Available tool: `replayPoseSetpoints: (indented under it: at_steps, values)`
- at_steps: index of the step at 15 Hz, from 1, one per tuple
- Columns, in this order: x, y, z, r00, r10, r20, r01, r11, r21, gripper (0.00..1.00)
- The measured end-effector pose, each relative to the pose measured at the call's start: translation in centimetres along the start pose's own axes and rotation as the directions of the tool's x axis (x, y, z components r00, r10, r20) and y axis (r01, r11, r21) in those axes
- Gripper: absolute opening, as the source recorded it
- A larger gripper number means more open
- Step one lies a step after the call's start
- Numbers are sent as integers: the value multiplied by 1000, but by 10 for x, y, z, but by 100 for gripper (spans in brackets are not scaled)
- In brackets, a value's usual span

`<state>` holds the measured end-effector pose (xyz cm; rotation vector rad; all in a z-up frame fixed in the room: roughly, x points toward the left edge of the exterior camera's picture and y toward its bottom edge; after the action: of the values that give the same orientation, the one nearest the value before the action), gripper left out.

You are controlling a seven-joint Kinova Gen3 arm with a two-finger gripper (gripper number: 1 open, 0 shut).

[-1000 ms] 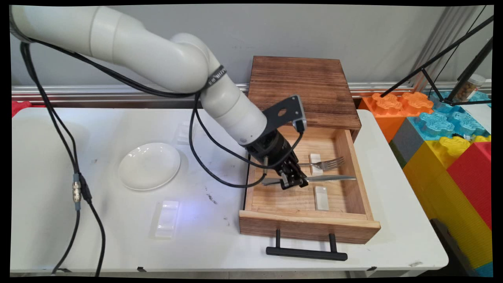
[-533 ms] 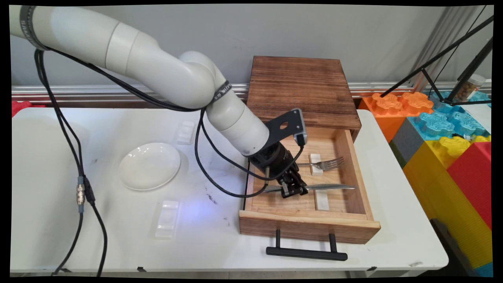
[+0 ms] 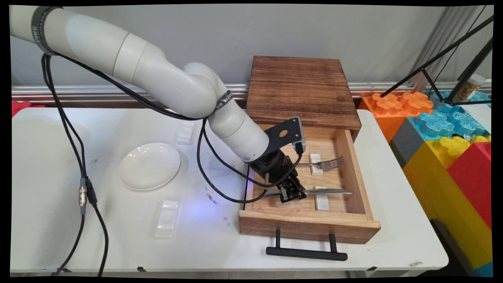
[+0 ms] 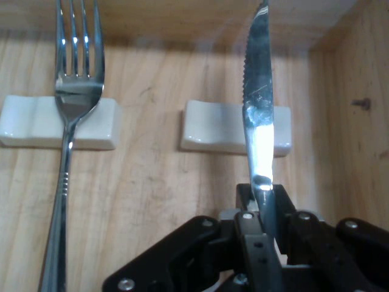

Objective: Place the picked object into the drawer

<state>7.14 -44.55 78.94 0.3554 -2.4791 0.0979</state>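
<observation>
Main view: the gripper [image 3: 291, 193] is down inside the open wooden drawer [image 3: 363, 204], which stands on the right part of the white tabletop [image 3: 220, 236], pulled toward the near side. The jaws are clenched on the handle of a table knife [image 3: 328, 191]; its blade runs rightward and crosses a small white rest [image 3: 322, 203] in the near part of the drawer. Whether the blade bears on that rest or hangs just above it cannot be told. A fork [image 3: 328, 163] lies farther back, its neck on a second white rest [image 3: 315, 164], apart from the knife. Outside the drawer, on the left, are a white plate [image 3: 149, 166] and two clear trays, one on the near side [image 3: 167, 218] and one on the far side [image 3: 186, 133], the far one close to the arm and its cables. Hand view: the knife [image 4: 258, 115] runs straight out from the gripper [image 4: 265, 225], gripped edge-on, crossing the right part of its rest [image 4: 209, 128], with the drawer's side wall [image 4: 358, 121] near beside it. The fork [image 4: 72, 109] sits squarely across its own rest [image 4: 36, 125]. Judged risks: the thin handle is held only by a narrow edge-on pinch, so it could twist or slip; and the blade tip lies near the side wall, so a sideways shift could knock it there or push the rest askew.
</observation>
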Motion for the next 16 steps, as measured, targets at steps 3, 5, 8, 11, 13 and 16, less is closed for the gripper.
replayPoseSetpoints:
  at_steps: [3, 5, 8, 11, 13, 16]
  values:
    - [-3, -1, 4, 1000, 2, 1, -2, 1000, 2, 0]
    - [-5, -1, 7, 1000, 3, 1, -3, 1000, 2, 0]
    - [-8, -1, 9, 1000, 5, 2, -5, 1000, 1, 0]
    - [-12, 0, 11, 1000, 8, 2, -8, 1000, -1, 0]
    - [-13, 0, 12, 1000, 8, 1, -8, 1000, 0, 0]
    - [-15, 0, 15, 1000, 8, 1, -8, 1000, 3, 0]
